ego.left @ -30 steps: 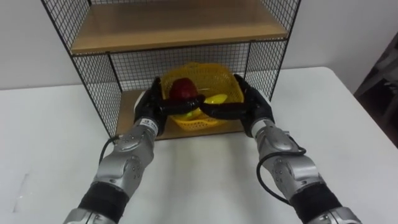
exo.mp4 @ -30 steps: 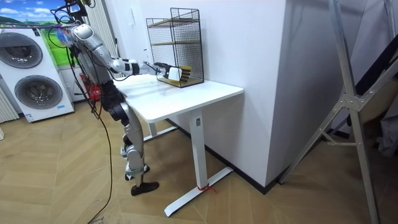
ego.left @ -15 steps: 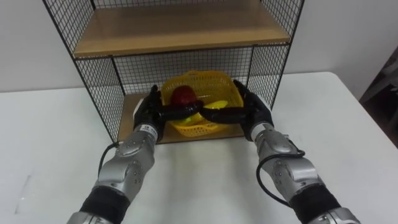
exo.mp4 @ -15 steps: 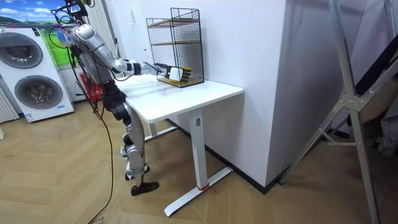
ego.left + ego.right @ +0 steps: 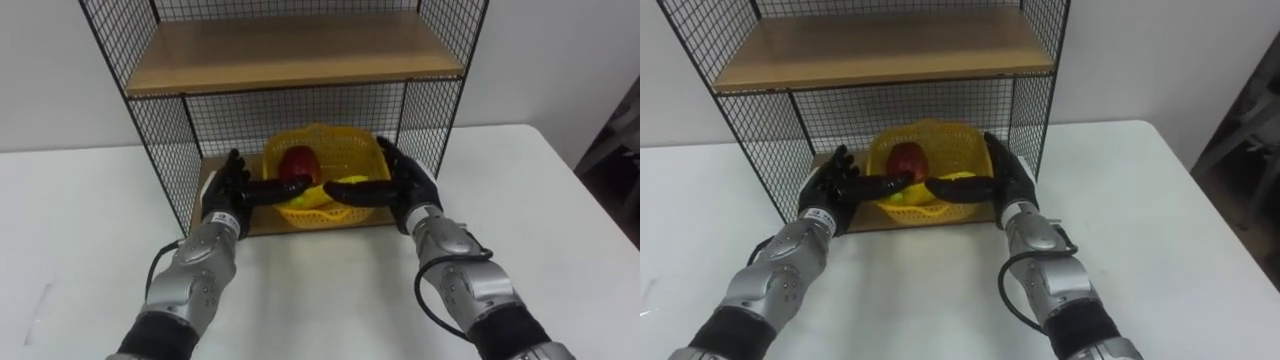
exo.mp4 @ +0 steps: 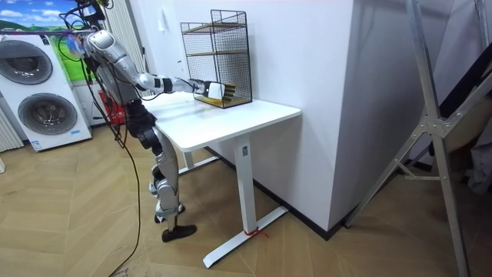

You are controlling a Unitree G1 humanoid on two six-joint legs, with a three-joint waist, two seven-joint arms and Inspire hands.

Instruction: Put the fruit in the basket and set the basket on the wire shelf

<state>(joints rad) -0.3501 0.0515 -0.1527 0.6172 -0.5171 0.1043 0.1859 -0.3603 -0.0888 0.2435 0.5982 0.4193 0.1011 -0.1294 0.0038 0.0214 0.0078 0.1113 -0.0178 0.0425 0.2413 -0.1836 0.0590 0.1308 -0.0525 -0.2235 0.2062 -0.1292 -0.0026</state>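
Basket [image 5: 322, 214] (fruit [image 5: 297, 163] inside) on wire shelf [image 5: 290, 45]

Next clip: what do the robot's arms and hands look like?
The left hand and right hand are black, with slender fingers. Behind them come rounded silver forearms, then black covers toward the elbows. A dark cable loops beside each forearm, and a small white tag sits behind the left hand.
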